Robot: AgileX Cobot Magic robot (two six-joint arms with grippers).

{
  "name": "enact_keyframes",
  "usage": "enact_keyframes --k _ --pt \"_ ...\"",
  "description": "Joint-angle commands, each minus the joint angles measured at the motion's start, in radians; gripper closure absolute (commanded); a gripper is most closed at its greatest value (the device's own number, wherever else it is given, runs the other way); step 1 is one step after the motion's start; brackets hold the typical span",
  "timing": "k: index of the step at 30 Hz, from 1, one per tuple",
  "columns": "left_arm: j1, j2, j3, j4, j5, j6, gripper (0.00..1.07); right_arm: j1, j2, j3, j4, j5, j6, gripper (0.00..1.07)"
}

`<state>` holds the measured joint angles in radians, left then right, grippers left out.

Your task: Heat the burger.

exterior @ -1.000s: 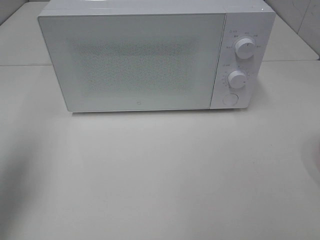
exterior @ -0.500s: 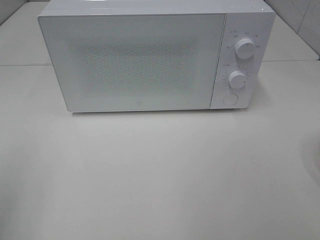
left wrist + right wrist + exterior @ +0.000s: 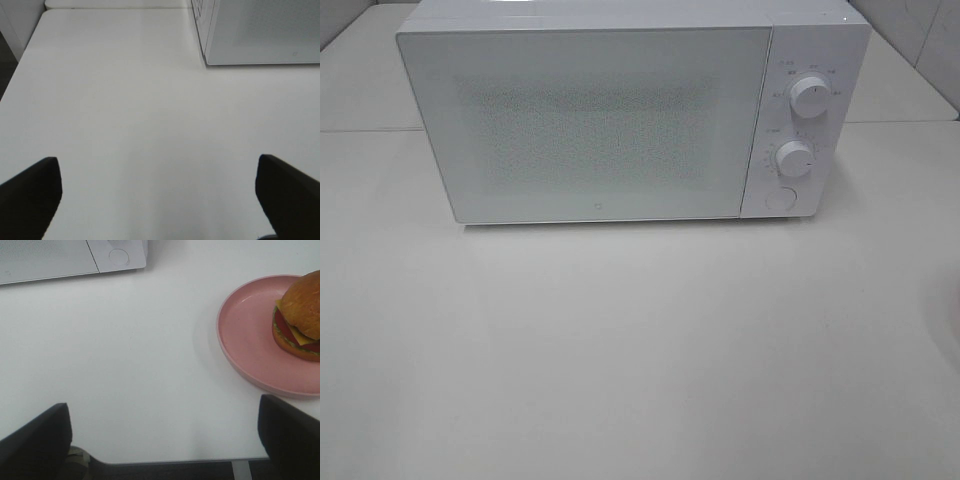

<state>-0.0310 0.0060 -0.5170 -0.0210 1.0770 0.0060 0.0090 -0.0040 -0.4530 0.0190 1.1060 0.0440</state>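
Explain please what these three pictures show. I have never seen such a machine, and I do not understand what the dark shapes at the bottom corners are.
This is a robot with two arms, each ending in a gripper. One picture comes from a camera mounted high: it shows a white microwave with its door shut, standing on a white table. The other two come from cameras on the arms' wrists. The dark shapes are the gripper's own fingers, seen from close behind. The left gripper is open and holds nothing; it hangs over bare table beside the microwave. The right gripper is also open and empty. Its camera sees the burger lying on a pink plate, cut off at the picture's edge. Nothing is held yet.
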Motion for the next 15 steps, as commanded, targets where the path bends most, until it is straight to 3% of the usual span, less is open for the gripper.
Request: enact_keyframes --k 1,15 --pt "0.000 -0.040 0.002 0.005 -0.006 0.000 0.06 -0.003 -0.031 0.002 0.003 -0.004 -0.003 0.11" --pt "0.002 -0.035 0.002 0.012 -0.007 -0.001 0.06 -0.003 -0.029 0.002 0.004 -0.004 -0.003 0.11"
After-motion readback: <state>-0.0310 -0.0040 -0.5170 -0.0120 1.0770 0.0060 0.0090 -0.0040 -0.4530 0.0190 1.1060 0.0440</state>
